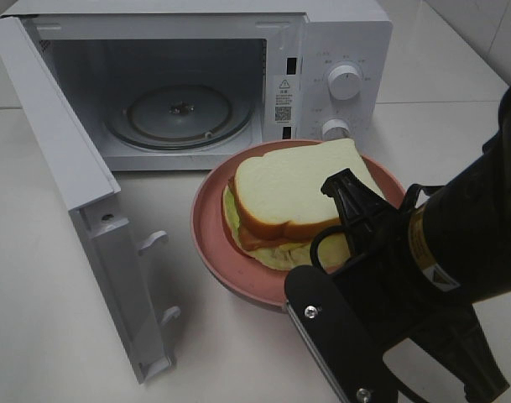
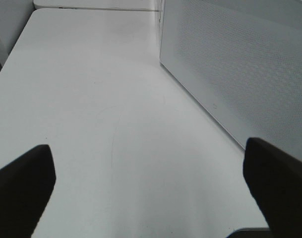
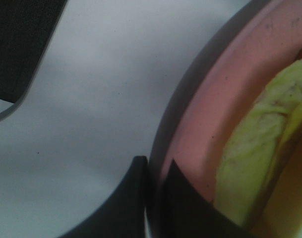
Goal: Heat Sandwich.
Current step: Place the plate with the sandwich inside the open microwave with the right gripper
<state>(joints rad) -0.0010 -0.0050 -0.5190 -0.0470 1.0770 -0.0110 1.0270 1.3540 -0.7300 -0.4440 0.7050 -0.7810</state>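
Gripping the plate — the sandwich (image 1: 301, 189) is not in the microwave (image 1: 339, 50) yet.
I am keeping my right hand (image 3: 156, 166) clenched on the rim of the pink plate (image 1: 209, 239), which is carrying the sandwich just in front of the microwave. The door (image 1: 62, 143) is standing open and the turntable (image 1: 179, 113) is bare — loading, closing and heating are all waiting. My left hand (image 2: 151, 191) is hanging released over the tabletop (image 2: 116, 99).
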